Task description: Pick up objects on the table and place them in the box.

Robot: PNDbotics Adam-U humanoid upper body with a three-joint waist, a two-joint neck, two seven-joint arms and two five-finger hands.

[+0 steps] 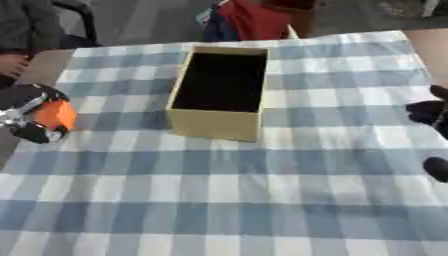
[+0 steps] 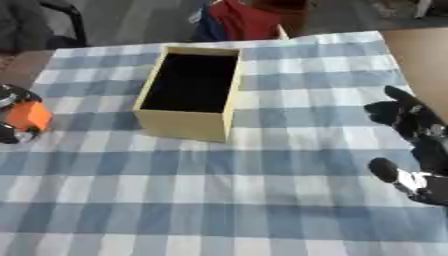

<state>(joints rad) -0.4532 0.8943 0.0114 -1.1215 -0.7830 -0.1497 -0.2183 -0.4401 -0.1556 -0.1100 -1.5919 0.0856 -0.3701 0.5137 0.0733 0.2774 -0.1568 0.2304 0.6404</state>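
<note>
Right hand idles open at right edge while my left hand grasps an orange thing at left edge, which could clip the box wall and drop short.

Matt cardboard box, checked cloth

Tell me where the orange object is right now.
The orange object is at the left edge of both eye views, held in the left hand above the checked tablecloth, left of the open box.
</note>
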